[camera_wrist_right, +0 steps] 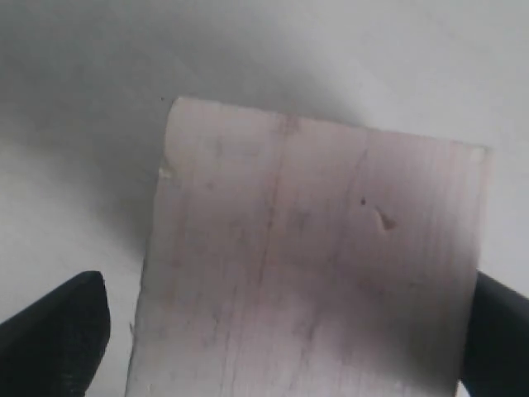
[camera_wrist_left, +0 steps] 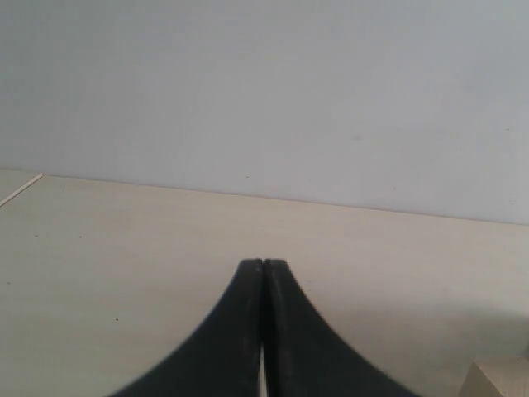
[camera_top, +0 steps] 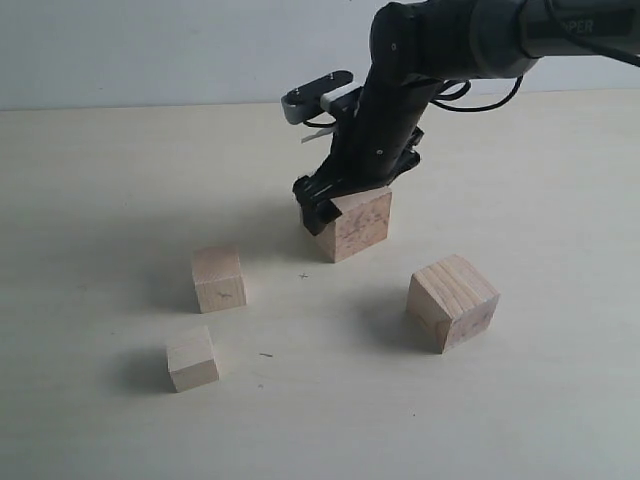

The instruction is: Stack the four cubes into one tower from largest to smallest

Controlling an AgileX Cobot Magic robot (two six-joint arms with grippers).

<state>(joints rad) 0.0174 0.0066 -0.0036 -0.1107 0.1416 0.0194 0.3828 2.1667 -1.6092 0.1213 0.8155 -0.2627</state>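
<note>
Here the largest cube (camera_top: 358, 222) rests on the tabletop (camera_top: 90, 170) near its middle, with nothing stacked on it. The right jaws straddle it, spread wide with a gap on one side, so not clamped. The second cube (camera_top: 452, 302) sits near on its right; a small cube (camera_top: 219, 279) and another small cube (camera_top: 192, 358) lie to the left. The left jaws are pressed together. Likely step: seizing the base cube; next, the jaws must close squarely across its faces.

Largest cube (camera_top: 358, 225) stands rearmost, striped cube (camera_top: 452, 301) front right. Small cube (camera_top: 218, 279) and nearer small cube (camera_top: 192, 358) sit left, all unstacked.
</note>
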